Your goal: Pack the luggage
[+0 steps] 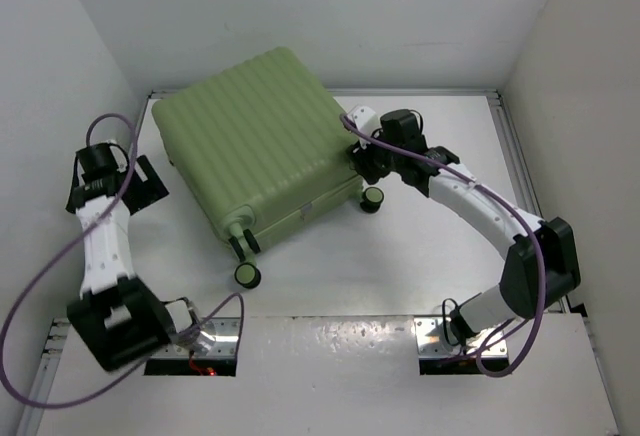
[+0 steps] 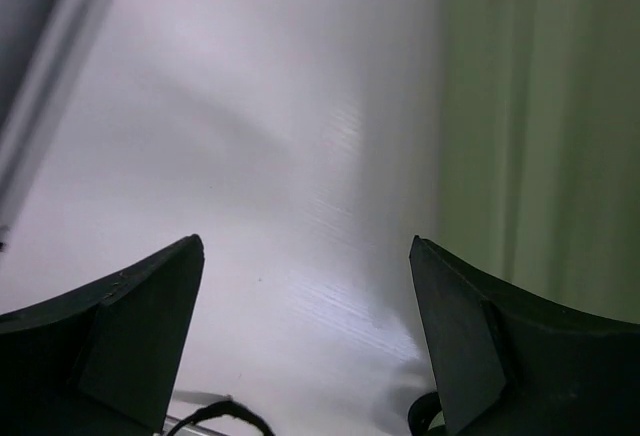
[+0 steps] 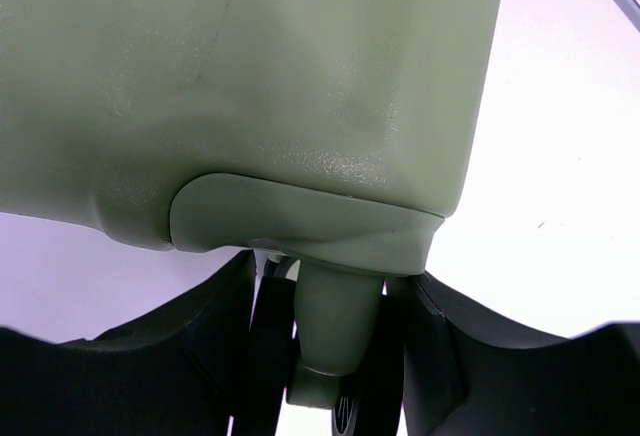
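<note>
Suitcase lies flat and shut in the far-left part of the worktop, turned at an angle, wheels toward the near and right edges.

Right gripper is about half closed round one wheel leg at the case's right corner. Fingers look to be touching both sides, so I read that as a grip.

Left gripper is wide open and holds nothing. It hovers well above the worktop, just beside the case's left side.

Risks as I see them:
- The wheel likely swivels (poor handle), so a pull may twist it out of the fingers.
- Pulling one corner would probably spin the whole case, not lift anything. It could swing into the left gripper or the wall at the far edge.
- Lid isn't open, nothing packed yet. Forcing it from a wheel could strain the leg.
</note>
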